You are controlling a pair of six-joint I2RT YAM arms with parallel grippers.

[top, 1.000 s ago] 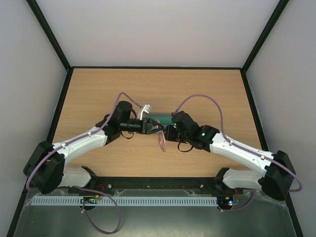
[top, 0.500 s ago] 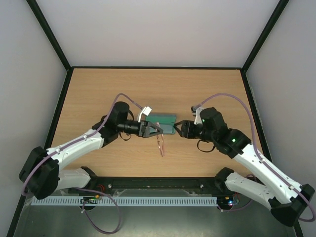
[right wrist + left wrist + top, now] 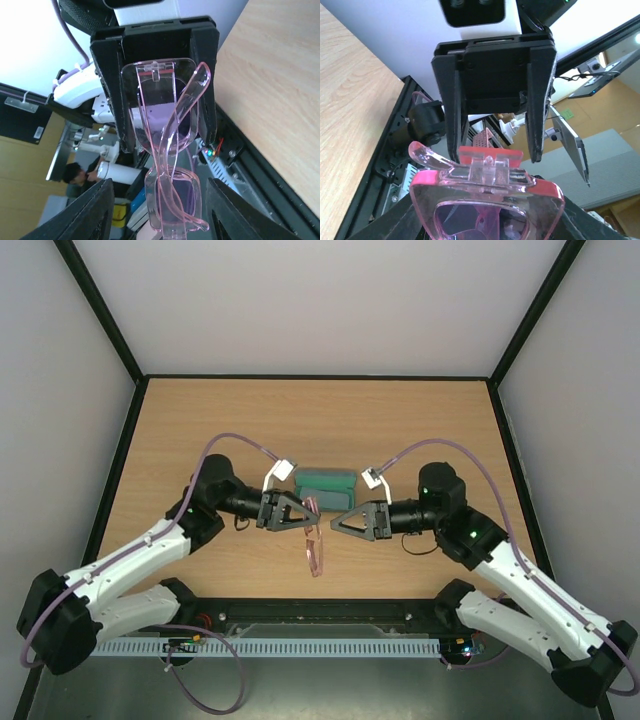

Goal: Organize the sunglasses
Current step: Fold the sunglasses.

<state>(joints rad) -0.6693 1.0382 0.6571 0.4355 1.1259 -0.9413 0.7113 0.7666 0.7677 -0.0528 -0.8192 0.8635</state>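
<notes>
you are looking at a light wooden table (image 3: 200, 430) with a black rim, closed in by pale walls (image 3: 320, 300) on the left, right and far sides. your two white-and-black arms reach in from the near edge and meet around the middle of the table: the left arm (image 3: 150, 540) comes in from the near left, the right arm (image 3: 510, 560) from the near right, each with a purple cable looping over it. just beyond where they meet, on the far side, a grey-blue case (image 3: 325, 480) lies flat on the wood with green showing on top.

your left gripper (image 3: 305, 512) is clamped on the sunglasses (image 3: 314, 545). the right wrist view shows its two black fingers pressed on either side of one lens, with a slim pink arm crossing that lens. the rest of the frame trails from the fingertips toward the near edge.

your right gripper (image 3: 336, 523) faces the left one from just beside the sunglasses. its fingers stand apart, with nothing between them, and it does not touch the frame.
</notes>
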